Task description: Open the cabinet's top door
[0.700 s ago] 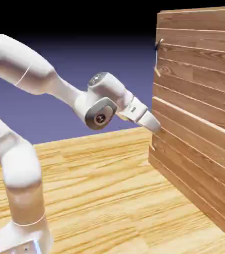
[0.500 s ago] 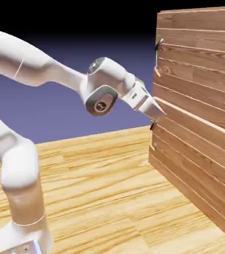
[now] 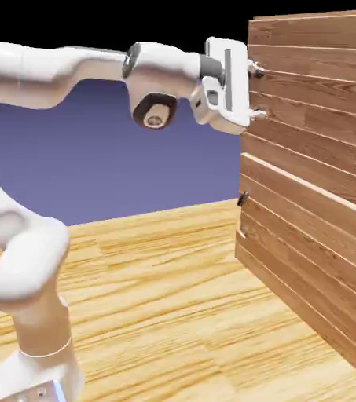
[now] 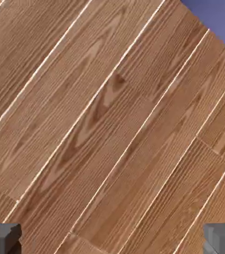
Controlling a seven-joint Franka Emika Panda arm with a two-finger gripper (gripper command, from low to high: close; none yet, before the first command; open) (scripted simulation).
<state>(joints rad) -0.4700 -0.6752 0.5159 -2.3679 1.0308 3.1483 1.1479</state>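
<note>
The cabinet (image 3: 314,235) of reddish-brown planks fills the exterior view's right side. Its top door (image 3: 322,102) is the upper plank panel and sits flush, closed. My gripper (image 3: 259,91) is open, held level against the top door's left edge, one fingertip above the other and both touching or nearly touching the wood. I cannot make out the door's small handle apart from the fingers. In the hand view the top door (image 4: 109,124) fills the picture with slanted planks, and my gripper (image 4: 112,240) shows wide-set grey fingertips (image 4: 2,238) with nothing between them.
The shorter lower door (image 3: 306,259) has its own small dark handle (image 3: 244,198) at its left edge, below my hand. The wooden table (image 3: 157,298) stretches out in front of the cabinet. My arm (image 3: 39,71) reaches in from the left.
My hand has risen from the lower door's handle height to the top door's left edge and turned level, pointing straight at the cabinet. The doors have not moved.
</note>
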